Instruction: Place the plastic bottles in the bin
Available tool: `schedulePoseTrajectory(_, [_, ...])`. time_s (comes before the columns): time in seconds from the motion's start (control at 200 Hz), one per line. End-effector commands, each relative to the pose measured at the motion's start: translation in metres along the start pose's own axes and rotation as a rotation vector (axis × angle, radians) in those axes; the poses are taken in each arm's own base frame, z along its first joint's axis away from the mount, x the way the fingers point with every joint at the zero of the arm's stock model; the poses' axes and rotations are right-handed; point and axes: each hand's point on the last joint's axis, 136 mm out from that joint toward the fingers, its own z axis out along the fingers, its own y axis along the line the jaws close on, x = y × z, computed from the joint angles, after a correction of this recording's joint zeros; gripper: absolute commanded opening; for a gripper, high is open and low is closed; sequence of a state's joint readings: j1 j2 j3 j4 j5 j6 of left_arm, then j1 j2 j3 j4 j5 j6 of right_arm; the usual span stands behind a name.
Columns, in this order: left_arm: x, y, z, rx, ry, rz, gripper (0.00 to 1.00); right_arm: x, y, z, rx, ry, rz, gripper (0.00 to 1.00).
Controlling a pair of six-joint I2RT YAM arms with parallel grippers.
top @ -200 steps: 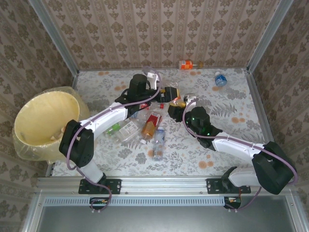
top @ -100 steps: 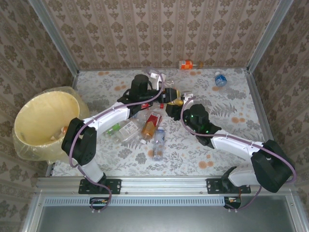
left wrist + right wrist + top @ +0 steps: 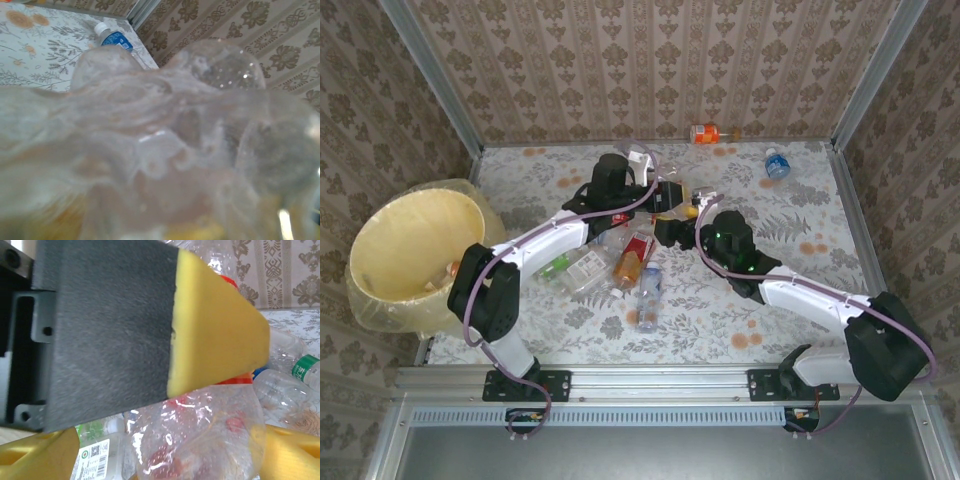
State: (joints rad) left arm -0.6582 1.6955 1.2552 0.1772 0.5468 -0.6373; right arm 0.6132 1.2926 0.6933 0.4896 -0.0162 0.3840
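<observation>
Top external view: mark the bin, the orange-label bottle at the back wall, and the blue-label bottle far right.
bin [image 3: 412, 232], top external view, on its bare inner wall.
orange-label bottle [image 3: 704, 133], top external view, middle of its body.
blue-label bottle [image 3: 776, 164], top external view, on its label.

floral table [image 3: 790, 320] holds heaped plastic bottles [image 3: 582, 268], an orange-labelled bottle [image 3: 705, 133] and blue-labelled bottle [image 3: 776, 163] lying farther back.
</observation>
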Motion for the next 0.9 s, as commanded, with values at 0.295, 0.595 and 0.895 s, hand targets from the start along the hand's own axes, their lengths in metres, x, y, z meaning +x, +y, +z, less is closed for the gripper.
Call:
schedulePoseTrajectory(0.295, [-0.037, 0.033, -0.030, -0.194, -0.076, 0.043, 0.52, -0.018, -0.016, -0.016, 0.105, -0.082, 0.035, 1.00])
schedulePoseTrajectory(0.595, [-0.060, 0.060, -0.103, -0.472, -0.133, 0.144, 0.52, 0.012, -0.073, -0.015, 0.345, -0.048, 0.208, 1.00])
schedulePoseTrajectory(0.895, [-0.085, 0.043, -0.195, -0.599, -0.206, 0.159, 0.52, 0.015, -0.078, -0.004, 0.378, 0.009, 0.172, 1.00])
